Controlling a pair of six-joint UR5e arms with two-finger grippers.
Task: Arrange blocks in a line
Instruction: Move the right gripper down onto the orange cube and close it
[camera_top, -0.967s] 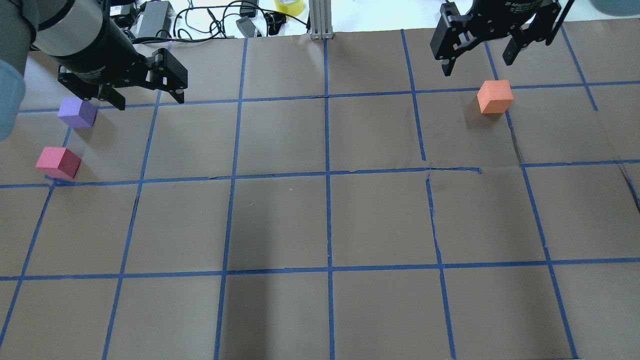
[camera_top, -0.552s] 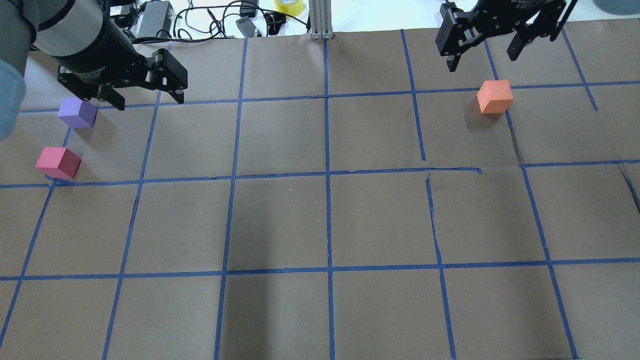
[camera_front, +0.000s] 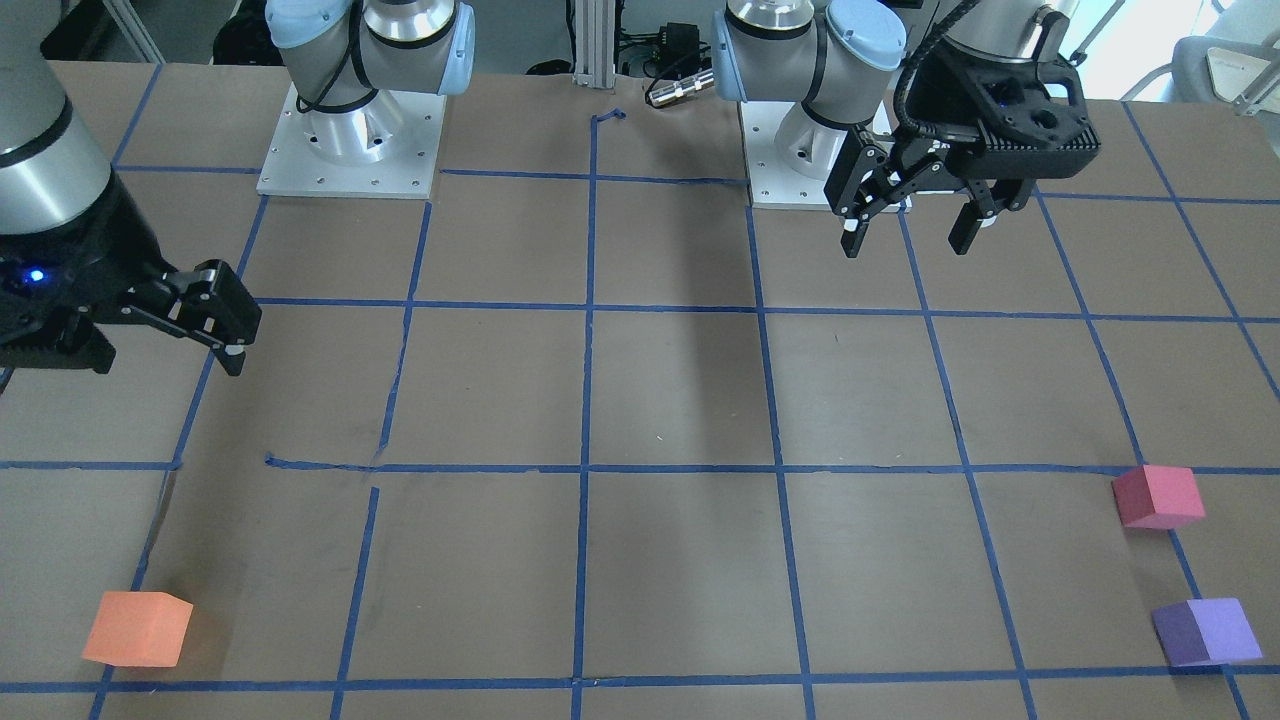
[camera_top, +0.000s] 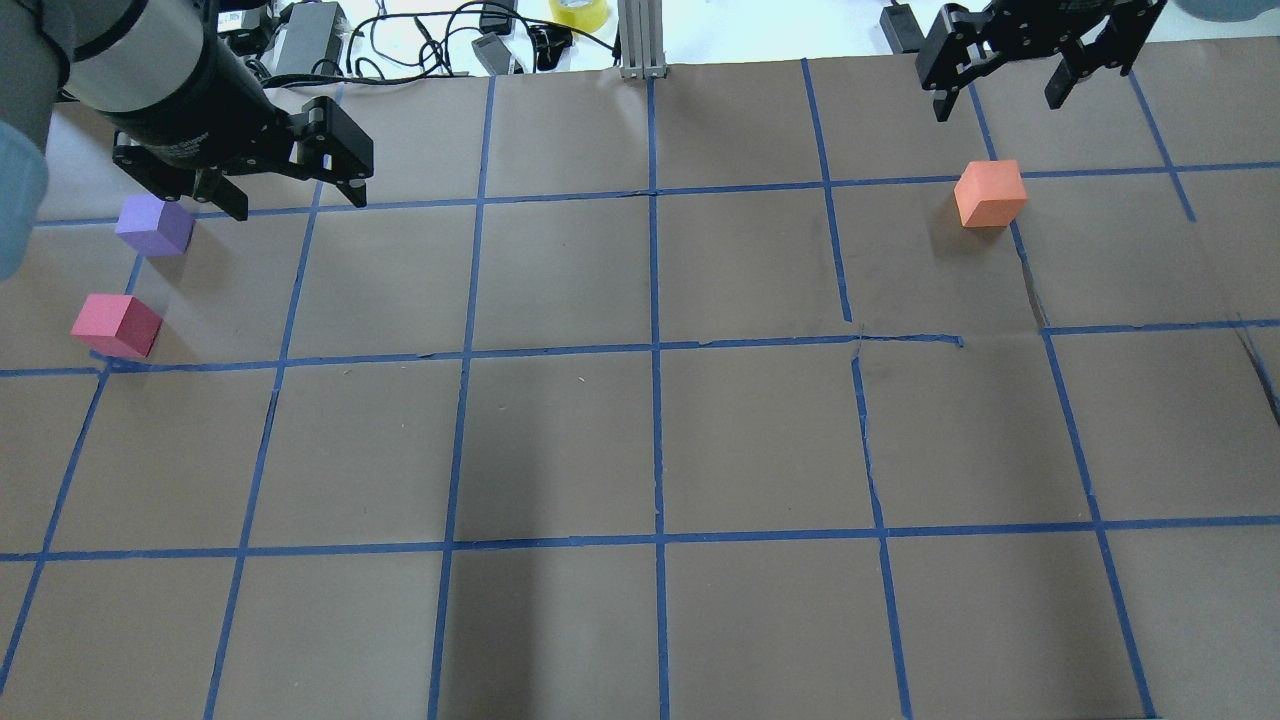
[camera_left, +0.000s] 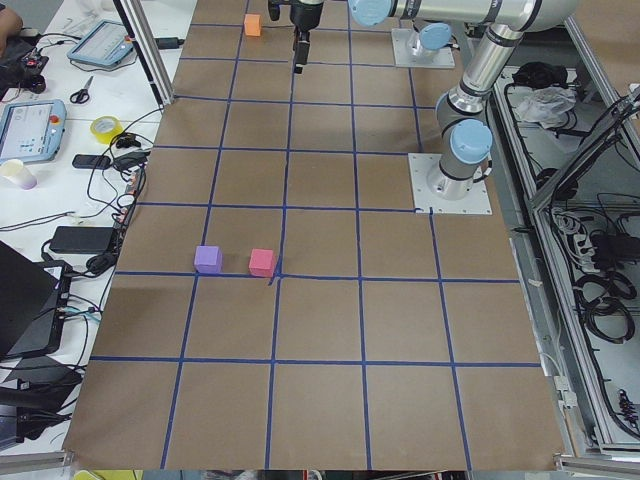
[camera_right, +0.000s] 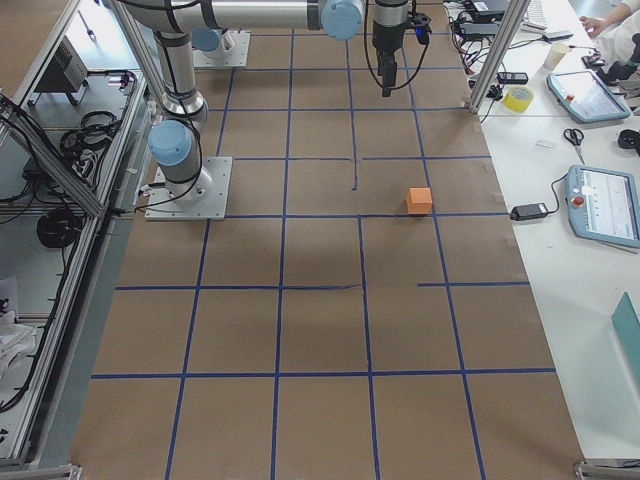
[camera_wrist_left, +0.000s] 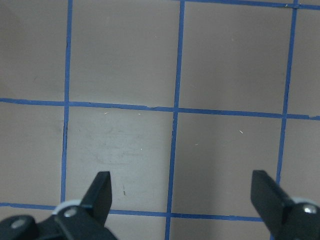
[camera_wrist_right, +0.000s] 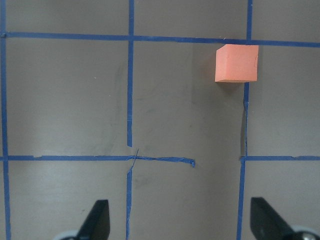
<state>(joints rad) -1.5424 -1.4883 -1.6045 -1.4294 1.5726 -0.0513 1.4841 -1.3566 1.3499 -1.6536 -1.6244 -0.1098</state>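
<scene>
Holds the left gripper (camera_top: 298, 205) over the table (camera_top: 640, 450)'s far left part, clear of the surface, with its fingers (camera_wrist_left: 100, 192) spread wide and nothing between them. Leans that gripper's black body in from the table's left edge, fingertips angled down and forward. Reaches the right arm (camera_front: 50, 200) out towards the table's far right edge. Hangs the right gripper (camera_top: 997, 108) there above the surface, pointed down, its fingers (camera_wrist_right: 265, 217) likewise wide apart and bare. Touches the table with neither gripper.
</scene>
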